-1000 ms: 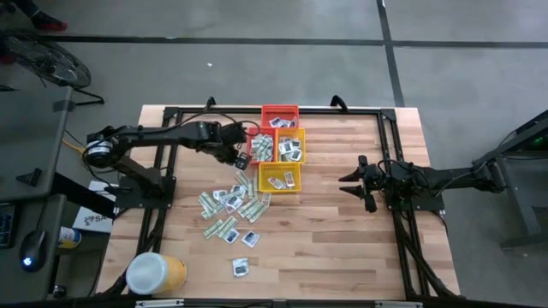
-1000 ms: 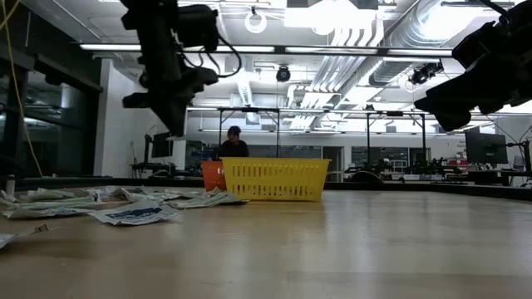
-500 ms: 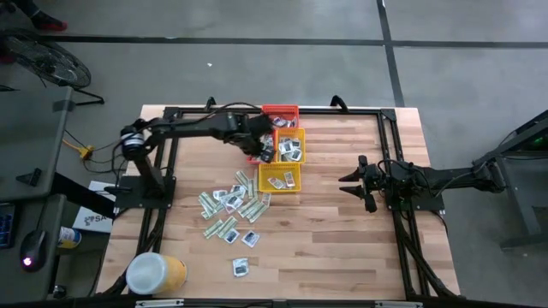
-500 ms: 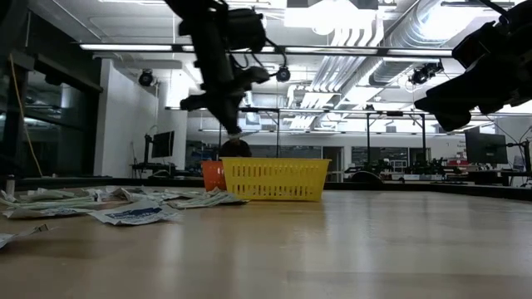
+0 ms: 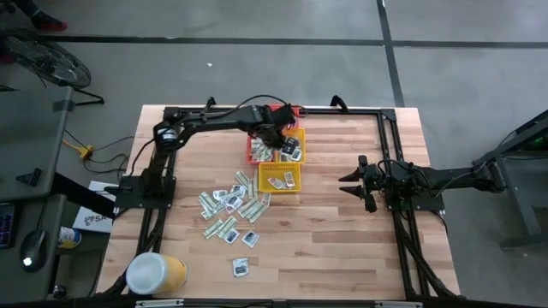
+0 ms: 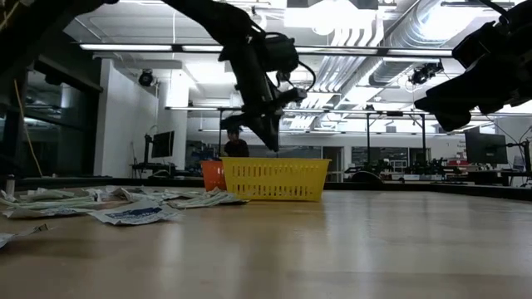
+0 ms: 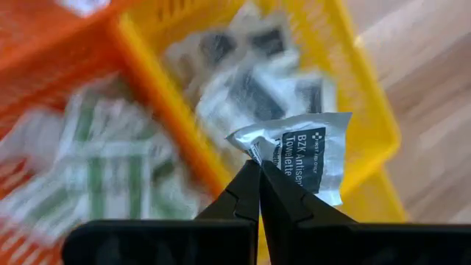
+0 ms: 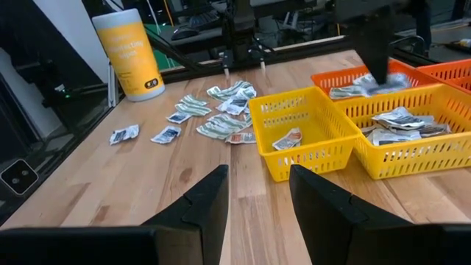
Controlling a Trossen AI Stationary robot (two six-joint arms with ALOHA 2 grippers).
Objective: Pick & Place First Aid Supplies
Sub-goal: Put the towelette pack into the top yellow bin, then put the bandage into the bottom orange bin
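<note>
I have the left end effector clamped on a white packet by one corner, hanging above the far yellow basket, beside the orange basket. I'd centre it over that basket before letting go, since a corner-held packet may swing. The right end effector waits, fingers apart, over bare worktop.

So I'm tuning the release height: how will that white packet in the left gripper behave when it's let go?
Probably floppy: the packet hangs creased from the shut left gripper, pinched at one corner. It looks thin and light, so it may flutter rather than drop straight. Below is a yellow basket already holding similar packets, so it likely lands flat without bouncing.
</note>
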